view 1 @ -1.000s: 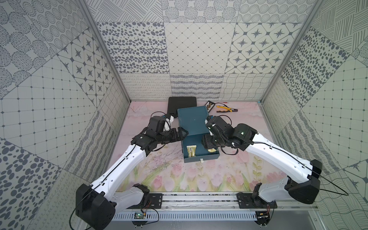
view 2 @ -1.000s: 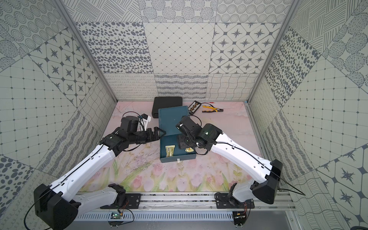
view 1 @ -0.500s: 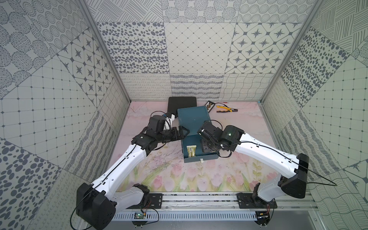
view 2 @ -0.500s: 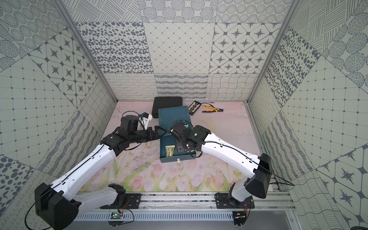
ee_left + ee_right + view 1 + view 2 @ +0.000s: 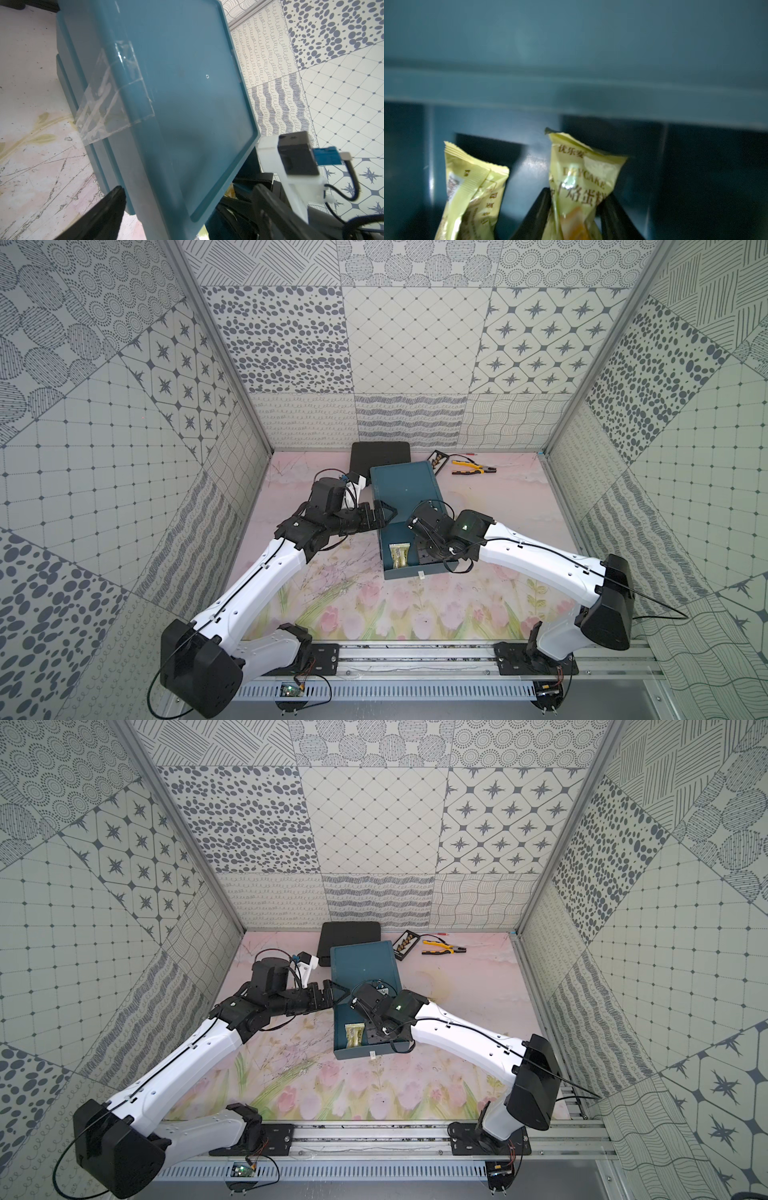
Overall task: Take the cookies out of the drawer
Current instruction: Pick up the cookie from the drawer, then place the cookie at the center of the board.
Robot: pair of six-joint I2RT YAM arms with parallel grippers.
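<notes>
Right, the crinkled gold foil cookie packet sits inside the pulled-out teal plastic drawer, just right of a second gold packet. Its long axis points far, toward the teal cabinet. The right gripper pinches its flanks, jaws narrow. Best exit looks up and near, clear of the cabinet lip. The left gripper, jaws wide, straddles the cabinet's left edge.
</notes>
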